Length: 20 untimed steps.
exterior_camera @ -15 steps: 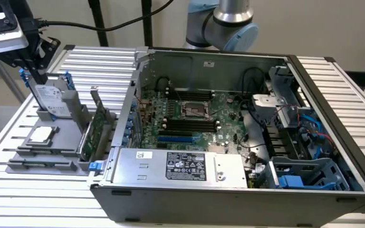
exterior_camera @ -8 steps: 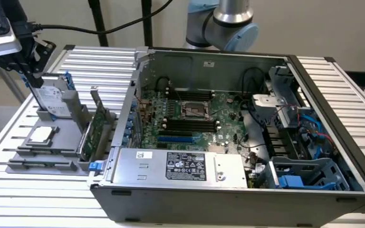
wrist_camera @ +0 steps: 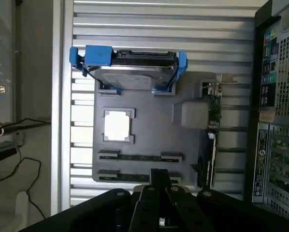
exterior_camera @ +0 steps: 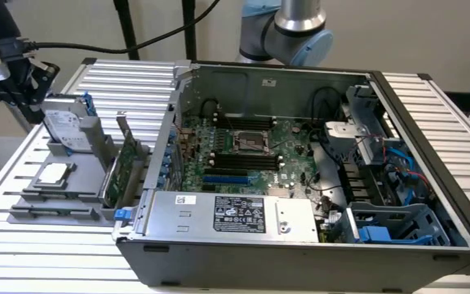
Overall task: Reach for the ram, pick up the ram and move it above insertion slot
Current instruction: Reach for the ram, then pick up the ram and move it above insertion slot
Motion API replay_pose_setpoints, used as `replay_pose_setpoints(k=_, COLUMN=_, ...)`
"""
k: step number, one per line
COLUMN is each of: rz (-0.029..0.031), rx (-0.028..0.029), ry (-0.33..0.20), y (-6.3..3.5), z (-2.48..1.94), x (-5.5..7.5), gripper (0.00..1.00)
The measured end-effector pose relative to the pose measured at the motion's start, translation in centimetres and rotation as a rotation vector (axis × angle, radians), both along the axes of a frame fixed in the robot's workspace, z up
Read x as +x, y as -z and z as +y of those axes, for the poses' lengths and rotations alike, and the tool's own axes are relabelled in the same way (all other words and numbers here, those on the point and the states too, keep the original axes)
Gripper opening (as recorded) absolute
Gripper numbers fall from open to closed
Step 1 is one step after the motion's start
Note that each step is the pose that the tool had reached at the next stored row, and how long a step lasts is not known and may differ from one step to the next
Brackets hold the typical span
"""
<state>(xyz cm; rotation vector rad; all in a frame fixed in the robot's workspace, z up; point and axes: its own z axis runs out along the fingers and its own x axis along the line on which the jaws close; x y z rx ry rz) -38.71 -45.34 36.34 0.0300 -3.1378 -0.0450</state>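
Table (exterior_camera: 47, 245): ribbed metal slats, silver-grey, long ribs running across exterior view from left to right.

Open computer case (exterior_camera: 300, 269) lies on slats toward exterior view's right. Takes up most of surface. Side panel off, interior facing up.

Grey parts fixture (exterior_camera: 71, 199) sits flat on slats at exterior view's left, just beside case wall. Cannot tell if the two touch.

Bare slats show in front of fixture and behind it, also along case's far side.

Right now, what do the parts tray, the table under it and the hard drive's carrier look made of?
Parts tray: matte grey, moulded pockets, probably plastic.
Table: silvery ribbed slats with glints, likely aluminium.
Hard drive carrier: bright blue, thin clips, seemingly plastic.
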Motion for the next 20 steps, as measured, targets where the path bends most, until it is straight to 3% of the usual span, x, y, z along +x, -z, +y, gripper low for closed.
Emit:
replay_pose_setpoints(k=7, rz=0.0036, rx=-0.0079, ry=0.000, y=0.40, z=-1.21, x=-1.1, gripper=0.11)
replay_pose_setpoints(k=12, rz=0.0062, rx=-0.0166, ry=0.000, y=0.63, z=-1.95, x=-1.9, gripper=0.11)
replay_pose_setpoints(k=20, rz=0.0061, rx=-0.0170, ry=0.000, y=0.63, z=-1.96, x=-1.9, gripper=0.11)
